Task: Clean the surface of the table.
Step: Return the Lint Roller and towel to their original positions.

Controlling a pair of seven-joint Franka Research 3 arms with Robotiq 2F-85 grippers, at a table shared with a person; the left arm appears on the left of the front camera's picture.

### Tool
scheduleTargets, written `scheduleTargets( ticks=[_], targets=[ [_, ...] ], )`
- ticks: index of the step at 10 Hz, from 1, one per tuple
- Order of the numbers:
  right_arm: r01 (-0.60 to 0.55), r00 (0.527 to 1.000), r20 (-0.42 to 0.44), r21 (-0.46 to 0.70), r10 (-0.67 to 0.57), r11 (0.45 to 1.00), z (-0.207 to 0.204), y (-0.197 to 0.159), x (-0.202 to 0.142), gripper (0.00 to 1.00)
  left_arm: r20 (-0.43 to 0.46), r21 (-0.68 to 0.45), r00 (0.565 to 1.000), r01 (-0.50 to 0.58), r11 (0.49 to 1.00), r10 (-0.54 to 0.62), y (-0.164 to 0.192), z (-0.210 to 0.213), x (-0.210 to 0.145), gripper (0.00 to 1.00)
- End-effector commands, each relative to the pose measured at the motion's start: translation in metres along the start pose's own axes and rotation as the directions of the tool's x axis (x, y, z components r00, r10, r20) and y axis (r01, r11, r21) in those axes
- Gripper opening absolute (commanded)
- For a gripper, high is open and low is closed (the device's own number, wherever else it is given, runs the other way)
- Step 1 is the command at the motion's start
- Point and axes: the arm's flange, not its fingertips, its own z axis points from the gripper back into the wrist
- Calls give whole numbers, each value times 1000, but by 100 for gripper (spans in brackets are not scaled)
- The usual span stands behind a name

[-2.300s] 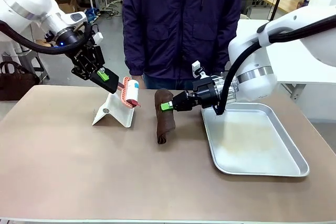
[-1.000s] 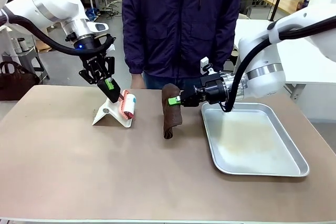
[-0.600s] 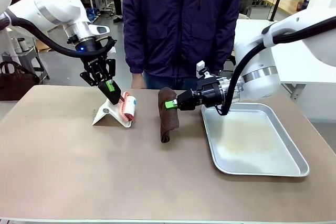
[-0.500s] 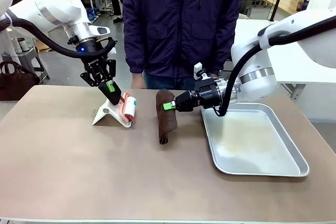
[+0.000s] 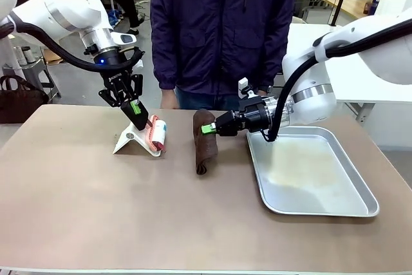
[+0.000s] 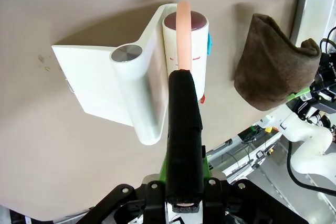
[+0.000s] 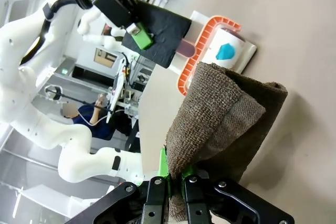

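You see the brown table (image 5: pixel 116 210) spread across the lower frame, a metal tray (image 5: pixel 335 205) lying at its right. At centre, your right gripper (image 5: pixel 207 129) is clamped on the top edge of a folded brown cloth (image 5: pixel 204 149), whose lower end hangs above the tabletop. Left of centre, your left gripper (image 5: pixel 145 120) is closed around the pink handle (image 6: pixel 184 129) of a lint roller (image 5: pixel 157 133) sitting in its white stand (image 5: pixel 134 140). At the top, a person in a dark jacket (image 5: pixel 222 24) stands behind the far edge.
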Motion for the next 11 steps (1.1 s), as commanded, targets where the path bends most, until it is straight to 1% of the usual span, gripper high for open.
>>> scheduleTargets(
  ticks=[1, 4, 7, 9, 10, 11],
  targets=[
    [41, 998, 40, 16, -42, 999, 7, -1, 10, 10, -6, 6, 1000, -26, 1000, 26, -3, 3, 4, 22],
    [73, 997, 40, -37, -71, 997, 13, -4, 9, 10, -19, -18, 999, -27, 999, 26, 2, -2, 6, 22],
    [82, 996, 32, -51, -80, 995, 17, -4, 7, 10, -25, -16, 999, -32, 999, 31, 4, -4, 8, 22],
    [113, 993, 29, -65, -112, 991, 18, -9, 9, 10, -25, -16, 999, -36, 999, 35, 5, -5, 8, 22],
    [137, 991, 24, -92, -135, 986, 20, -11, 10, 10, -24, -18, 999, -37, 999, 37, 6, -4, 8, 22],
    [150, 989, 14, -146, -149, 978, 22, -12, 10, 10, -26, -16, 999, -40, 999, 39, 6, -5, 9, 22]
  ],
)
